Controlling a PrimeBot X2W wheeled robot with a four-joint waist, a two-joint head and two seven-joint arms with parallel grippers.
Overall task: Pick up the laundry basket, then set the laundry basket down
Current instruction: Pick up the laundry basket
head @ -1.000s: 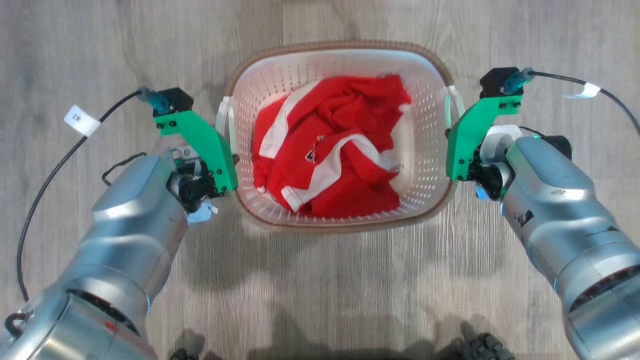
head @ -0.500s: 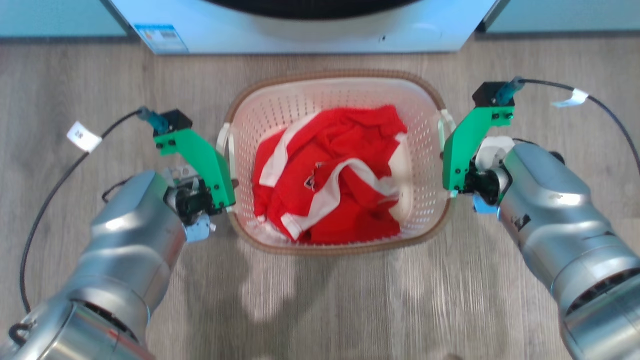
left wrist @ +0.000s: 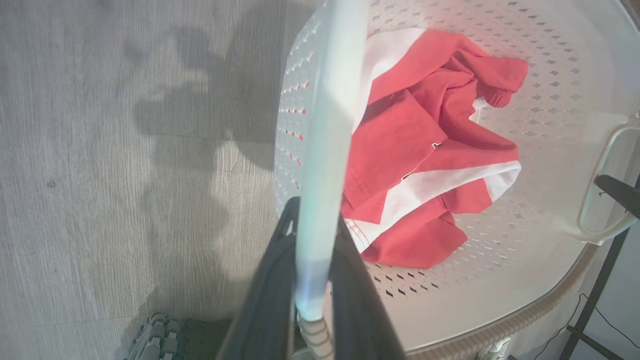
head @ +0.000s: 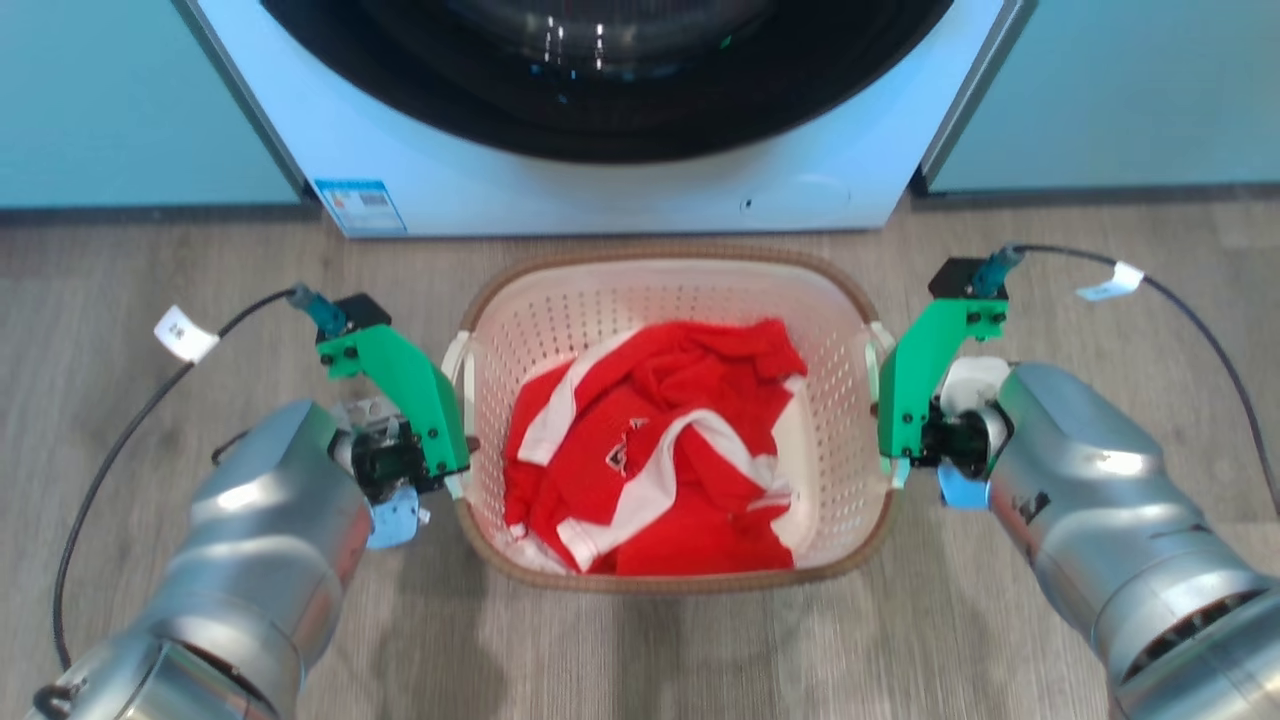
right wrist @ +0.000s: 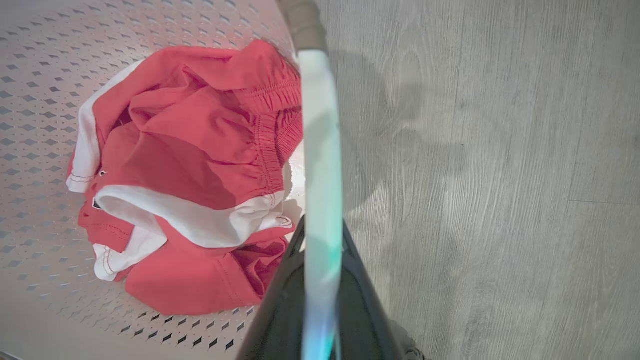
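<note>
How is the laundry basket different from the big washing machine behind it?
The laundry basket is small; the washing machine is much bigger. The basket's walls are full of holes under a brown rim; the machine's front is smooth with a dark round opening. The left gripper and right gripper clamp the basket, which holds red-and-white clothes; nothing touches the machine. Both are mostly white.

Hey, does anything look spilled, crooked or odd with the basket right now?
Nothing stands out. The laundry basket looks level, with the left gripper and right gripper shut on its side handles; the red-and-white garment lies crumpled inside, none hanging over the rim.
</note>
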